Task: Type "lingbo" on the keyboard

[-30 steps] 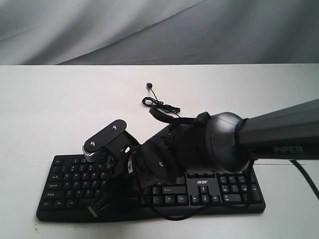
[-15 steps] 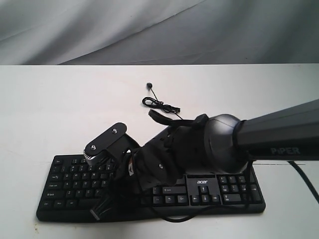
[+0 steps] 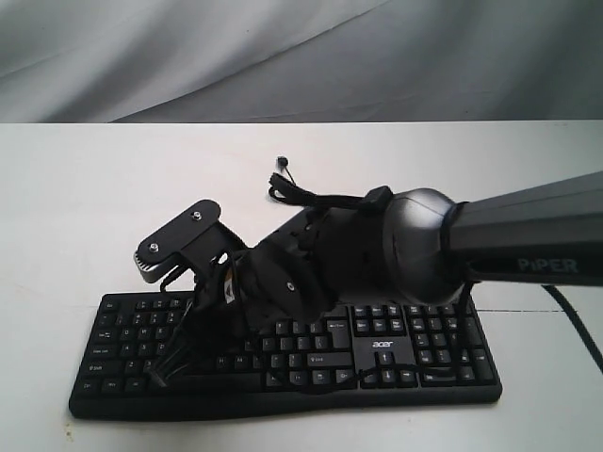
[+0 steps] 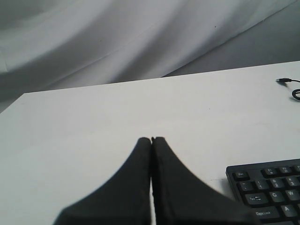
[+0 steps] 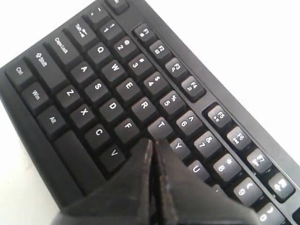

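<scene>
One keyboard [image 3: 433, 353]: black, white legends, acer logo, lying flat on the white surface [image 3: 85, 198], at the front in the exterior view. One thin black cable [image 3: 294, 195] is coiled on the surface just behind the keyboard. Two claws. The right claw [image 5: 153, 143] is clenched, fingers pressed together with nothing between them, its tip over the keyboard's letter block just by the T and Y keys. Cannot tell if it touches a key. Its arm [image 3: 528, 245] crosses above the keyboard's middle. The left claw [image 4: 151, 139] is clenched too and empty, above bare surface off the keyboard's Esc corner, apart from it. One grey cloth backdrop [image 3: 283, 56] hangs behind the keyboard, past the surface.
</scene>
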